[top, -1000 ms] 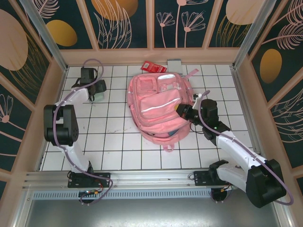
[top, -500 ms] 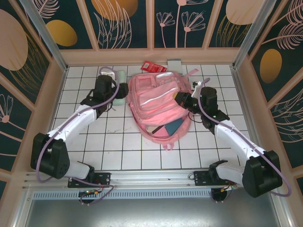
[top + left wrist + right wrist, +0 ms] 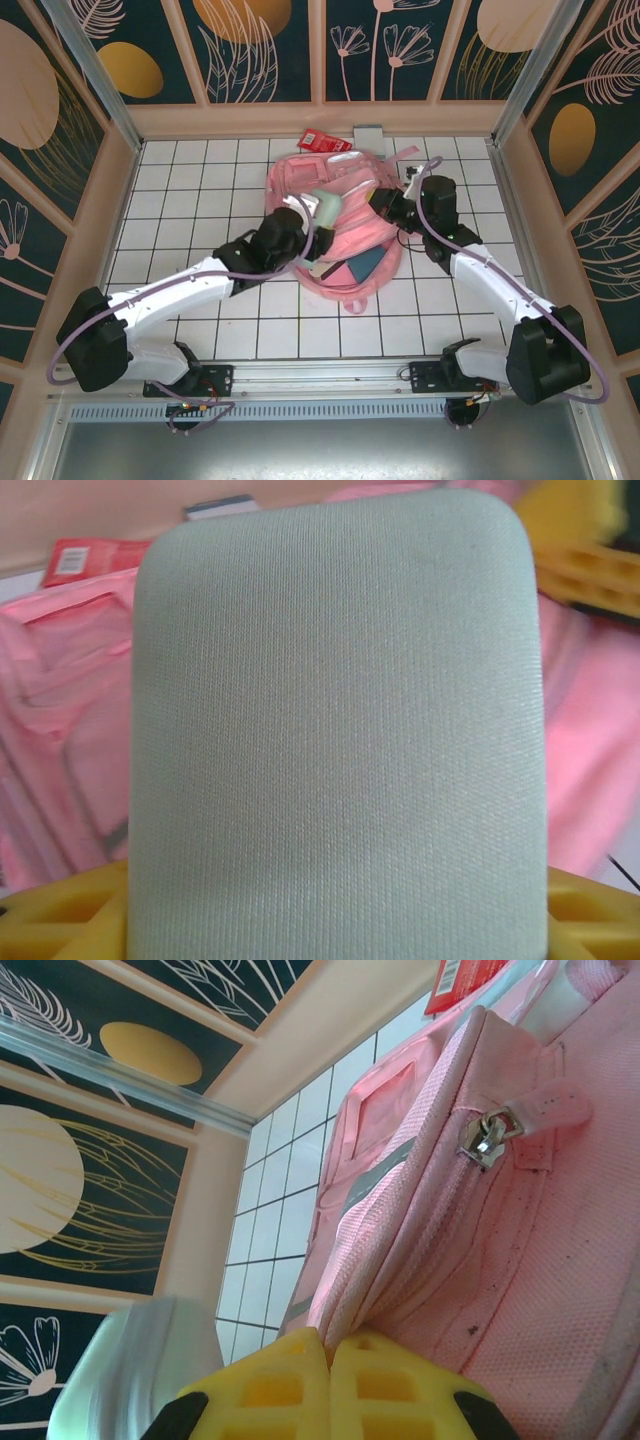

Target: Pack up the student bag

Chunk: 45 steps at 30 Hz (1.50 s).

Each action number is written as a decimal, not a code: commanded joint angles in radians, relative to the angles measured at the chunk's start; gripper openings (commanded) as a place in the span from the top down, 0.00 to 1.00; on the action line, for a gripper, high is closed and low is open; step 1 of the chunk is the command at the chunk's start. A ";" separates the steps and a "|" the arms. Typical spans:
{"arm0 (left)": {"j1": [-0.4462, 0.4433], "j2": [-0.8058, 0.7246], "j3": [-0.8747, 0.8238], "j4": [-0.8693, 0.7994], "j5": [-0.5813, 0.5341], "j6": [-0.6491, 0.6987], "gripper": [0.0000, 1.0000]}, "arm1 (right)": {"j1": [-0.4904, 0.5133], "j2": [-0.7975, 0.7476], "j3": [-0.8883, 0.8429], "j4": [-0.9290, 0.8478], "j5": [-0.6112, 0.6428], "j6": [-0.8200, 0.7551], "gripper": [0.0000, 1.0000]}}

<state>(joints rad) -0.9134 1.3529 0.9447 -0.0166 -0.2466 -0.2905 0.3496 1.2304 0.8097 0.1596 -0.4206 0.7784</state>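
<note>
Flagging for you: student bag [image 3: 350, 230] sits mid-table toward 12 o'clock; soft, floppy, likely light, so hold it by the zip rim. Over its mouth hangs the pale green pouch [image 3: 335, 730], clamped in your left gripper [image 3: 307, 216] at the bag's 9 o'clock. Your right gripper [image 3: 328, 1345] pinches the rim at 2 o'clock.

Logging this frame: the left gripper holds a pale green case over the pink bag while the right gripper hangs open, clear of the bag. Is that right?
Not quite: the right gripper is shut, pinching fabric of the pink bag, as the right wrist view shows. The left gripper does hold the pale green case over it.
</note>
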 commanded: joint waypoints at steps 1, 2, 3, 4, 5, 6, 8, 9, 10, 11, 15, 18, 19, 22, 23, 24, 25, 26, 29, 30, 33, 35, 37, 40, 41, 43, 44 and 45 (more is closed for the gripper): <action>-0.072 0.027 0.006 0.052 -0.086 0.062 0.35 | -0.020 0.006 0.071 0.123 -0.008 0.000 1.00; -0.094 0.036 0.007 0.060 -0.095 0.070 0.35 | -0.025 0.010 0.075 0.124 -0.015 0.002 1.00; -0.111 0.050 0.008 0.065 -0.105 0.078 0.36 | -0.030 0.014 0.078 0.126 -0.024 0.005 1.00; -0.128 0.062 0.011 0.067 -0.105 0.089 0.39 | -0.036 0.020 0.079 0.128 -0.035 0.009 1.00; -0.140 0.077 0.013 0.067 -0.099 0.093 0.39 | -0.041 0.024 0.082 0.129 -0.043 0.009 1.00; -0.153 0.092 0.016 0.065 -0.097 0.097 0.39 | -0.045 0.028 0.085 0.129 -0.050 0.010 1.00; -0.172 0.118 0.016 0.070 -0.094 0.099 0.39 | -0.052 0.035 0.088 0.131 -0.064 0.015 1.00; -0.178 0.131 0.013 0.074 -0.083 0.099 0.39 | -0.055 0.037 0.089 0.134 -0.071 0.018 1.00; -0.186 0.147 0.014 0.079 -0.073 0.099 0.39 | -0.058 0.038 0.088 0.139 -0.078 0.023 1.00; -0.194 0.165 0.013 0.084 -0.071 0.099 0.39 | -0.060 0.040 0.089 0.140 -0.084 0.024 1.00; -0.205 0.224 0.022 0.082 -0.045 0.104 0.39 | -0.062 0.038 0.096 0.144 -0.106 0.035 1.00; -0.221 0.246 0.054 0.095 -0.034 0.112 0.39 | -0.063 0.037 0.107 0.135 -0.109 0.031 1.00; -0.225 0.254 0.059 0.097 -0.031 0.112 0.39 | -0.061 0.037 0.112 0.132 -0.109 0.031 1.00; -0.246 0.277 0.076 0.090 -0.042 0.120 0.38 | -0.061 0.049 0.126 0.136 -0.122 0.033 1.00; -0.253 0.283 0.081 0.089 -0.044 0.118 0.38 | -0.062 0.054 0.128 0.140 -0.127 0.037 1.00; -0.257 0.286 0.087 0.088 -0.043 0.116 0.38 | -0.062 0.061 0.132 0.145 -0.136 0.039 1.00; -0.261 0.287 0.092 0.085 -0.042 0.115 0.38 | -0.062 0.069 0.135 0.149 -0.141 0.045 1.00; -0.270 0.287 0.099 0.081 -0.045 0.114 0.38 | -0.061 0.076 0.137 0.158 -0.149 0.052 1.00; -0.278 0.287 0.110 0.077 -0.056 0.112 0.38 | -0.054 0.089 0.138 0.177 -0.161 0.066 1.00; -0.278 0.290 0.112 0.075 -0.065 0.111 0.38 | -0.049 0.087 0.138 0.179 -0.162 0.068 1.00; -0.278 0.322 0.133 0.059 -0.113 0.117 0.38 | -0.029 0.070 0.135 0.177 -0.160 0.070 1.00; -0.277 0.349 0.151 0.054 -0.150 0.128 0.38 | -0.008 0.051 0.135 0.168 -0.155 0.065 1.00; -0.270 0.373 0.172 0.052 -0.168 0.135 0.38 | 0.008 0.031 0.134 0.155 -0.147 0.061 1.00; -0.239 0.406 0.191 0.064 -0.167 0.139 0.38 | 0.020 0.000 0.123 0.149 -0.142 0.063 1.00; -0.221 0.414 0.199 0.066 -0.161 0.138 0.39 | 0.020 -0.009 0.118 0.147 -0.144 0.065 1.00; -0.187 0.431 0.218 0.059 -0.152 0.130 0.39 | 0.023 -0.023 0.109 0.147 -0.147 0.068 1.00; -0.172 0.439 0.228 0.055 -0.150 0.126 0.39 | 0.025 -0.029 0.106 0.143 -0.147 0.067 1.00; -0.161 0.446 0.234 0.051 -0.153 0.126 0.39 | 0.025 -0.033 0.104 0.137 -0.146 0.064 1.00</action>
<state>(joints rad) -1.1130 1.7840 1.1351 0.0444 -0.3725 -0.1684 0.3534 1.2724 0.8875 0.1719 -0.5133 0.8490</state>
